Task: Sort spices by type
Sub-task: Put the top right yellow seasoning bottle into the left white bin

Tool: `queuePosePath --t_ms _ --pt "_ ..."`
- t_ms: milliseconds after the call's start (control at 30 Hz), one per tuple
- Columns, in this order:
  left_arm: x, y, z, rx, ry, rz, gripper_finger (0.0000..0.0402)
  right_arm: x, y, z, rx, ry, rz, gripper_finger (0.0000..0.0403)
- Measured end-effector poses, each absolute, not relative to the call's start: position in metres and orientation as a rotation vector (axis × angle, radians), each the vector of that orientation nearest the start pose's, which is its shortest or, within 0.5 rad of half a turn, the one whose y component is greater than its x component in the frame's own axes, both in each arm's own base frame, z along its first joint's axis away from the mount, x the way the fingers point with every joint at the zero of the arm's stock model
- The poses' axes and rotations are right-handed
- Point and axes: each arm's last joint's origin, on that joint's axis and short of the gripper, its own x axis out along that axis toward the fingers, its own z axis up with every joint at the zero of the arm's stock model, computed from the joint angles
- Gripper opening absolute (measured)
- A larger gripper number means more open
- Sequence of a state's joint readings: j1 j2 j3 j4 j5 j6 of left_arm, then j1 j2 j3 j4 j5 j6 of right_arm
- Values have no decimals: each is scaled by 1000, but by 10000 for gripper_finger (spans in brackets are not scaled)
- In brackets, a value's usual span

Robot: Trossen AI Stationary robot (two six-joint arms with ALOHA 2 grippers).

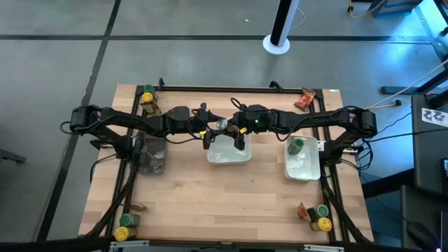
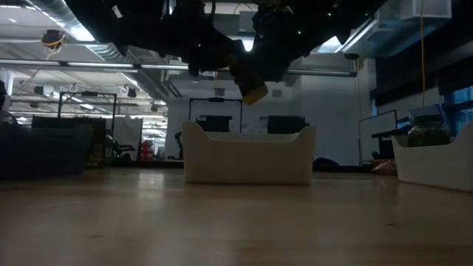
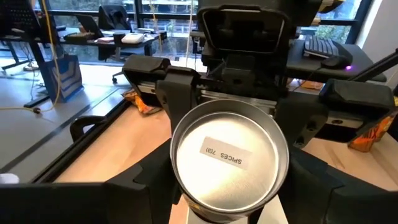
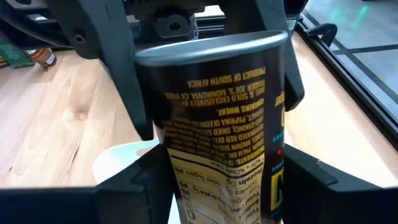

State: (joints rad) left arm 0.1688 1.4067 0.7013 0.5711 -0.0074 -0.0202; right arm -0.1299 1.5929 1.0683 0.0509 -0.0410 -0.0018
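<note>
Over the middle of the table, the two arms meet nose to nose above the centre white tray (image 1: pixel 228 157). Between them hangs the held jar (image 1: pixel 221 124), clear of the tray and tipped at an angle, so that from table height its yellow lid (image 2: pixel 255 92) points down towards the tray. The right gripper (image 1: pixel 236 131) is clamped on the jar's dark printed side. The left gripper (image 1: pixel 210 133) sits at the jar's other end, looking straight at its bare metal base (image 3: pixel 229 160), which carries a small sticker. It flanks the jar closely, and it has closed on it.

By the right edge stands the right white tray (image 1: pixel 302 169), with a green-lidded jar (image 1: pixel 297 145) upright at its far end. Towards the left edge sits the grey bin (image 1: pixel 150 159), beneath the left arm; I cannot make out anything in it.

The other spices sit at the corners:
- Far left corner: a yellow-lidded jar (image 1: pixel 148 91).
- Far right corner: a red-orange packet (image 1: pixel 304 100), lying by itself.
- Near left corner: a second yellow-lidded jar (image 1: pixel 123 234), a second green-lidded jar (image 1: pixel 129 220) just beside it, and a second packet (image 1: pixel 138 208) close by.
- Near right corner: a third packet (image 1: pixel 302 212), a third green-lidded jar (image 1: pixel 321 211) and a third yellow-lidded jar (image 1: pixel 324 225), bunched together.
</note>
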Motion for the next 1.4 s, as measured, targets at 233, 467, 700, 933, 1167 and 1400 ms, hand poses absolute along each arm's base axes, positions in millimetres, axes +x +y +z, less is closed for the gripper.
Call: queuePosePath --t_ms 233,467,700,933,1167,1400 --pt "294 50 238 -41 131 178 206 351 -45 253 34 473 -81 254" --pt "290 50 241 -8 146 179 206 326 -42 272 36 545 -97 275" --pt "274 47 251 7 117 178 206 285 -37 294 64 663 -124 277" --pt "248 43 259 33 36 180 206 268 -35 290 76 691 -126 277" --pt "223 39 257 73 -154 185 206 273 -36 258 56 524 -120 277" --pt "210 34 257 72 -354 109 206 275 -36 244 42 255 -111 278"
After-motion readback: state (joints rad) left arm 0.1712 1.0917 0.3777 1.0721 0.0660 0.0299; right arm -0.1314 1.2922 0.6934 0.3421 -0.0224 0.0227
